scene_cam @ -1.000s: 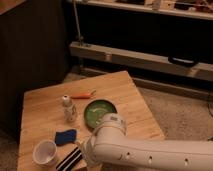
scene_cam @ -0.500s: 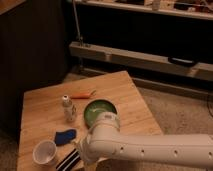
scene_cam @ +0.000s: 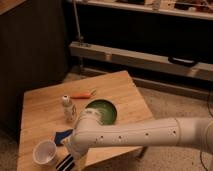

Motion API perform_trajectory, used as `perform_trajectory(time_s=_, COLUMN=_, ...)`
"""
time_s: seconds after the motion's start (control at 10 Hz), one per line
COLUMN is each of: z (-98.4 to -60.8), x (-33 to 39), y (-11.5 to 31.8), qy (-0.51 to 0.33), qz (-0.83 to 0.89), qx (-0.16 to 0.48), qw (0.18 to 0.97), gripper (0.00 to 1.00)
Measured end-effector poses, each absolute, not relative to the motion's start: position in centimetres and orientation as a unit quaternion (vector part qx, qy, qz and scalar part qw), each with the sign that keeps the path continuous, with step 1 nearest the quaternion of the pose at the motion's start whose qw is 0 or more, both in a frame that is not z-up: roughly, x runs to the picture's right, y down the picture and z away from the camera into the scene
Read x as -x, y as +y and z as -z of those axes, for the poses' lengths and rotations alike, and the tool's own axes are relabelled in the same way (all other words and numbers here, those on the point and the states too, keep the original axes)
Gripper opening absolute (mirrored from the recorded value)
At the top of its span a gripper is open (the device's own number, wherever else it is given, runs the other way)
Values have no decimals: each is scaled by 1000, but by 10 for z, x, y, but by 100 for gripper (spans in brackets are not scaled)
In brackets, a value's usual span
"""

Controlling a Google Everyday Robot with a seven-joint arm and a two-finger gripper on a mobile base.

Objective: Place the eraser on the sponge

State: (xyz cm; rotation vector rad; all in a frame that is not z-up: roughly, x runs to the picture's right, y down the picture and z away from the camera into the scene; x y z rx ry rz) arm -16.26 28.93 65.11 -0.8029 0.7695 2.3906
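Observation:
The eraser [scene_cam: 66, 162], a black block with white stripes, lies at the table's front edge just right of the white cup. The sponge [scene_cam: 62, 135], a small dark blue pad, sits just behind it, partly covered by my arm. My gripper [scene_cam: 71, 151] is at the end of the white arm, well above the eraser's far end and between eraser and sponge. The arm's thick wrist hides most of the gripper.
A white cup [scene_cam: 44, 152] stands at the front left of the wooden table [scene_cam: 40, 110]. A green bowl [scene_cam: 104, 111], a small white bottle [scene_cam: 68, 108] and a carrot [scene_cam: 82, 94] lie further back. A dark metal shelf frame [scene_cam: 150, 57] runs behind the table.
My arm has swung left and down, now covering more of the sponge and reaching over the eraser. The objects on the table have not moved.

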Motion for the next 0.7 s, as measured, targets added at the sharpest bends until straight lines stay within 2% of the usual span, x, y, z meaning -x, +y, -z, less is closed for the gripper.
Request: perform_trajectory(time_s=0.7, z=-691, x=146, y=331, qy=315, qz=-866, qx=303, qw=242, gripper=80)
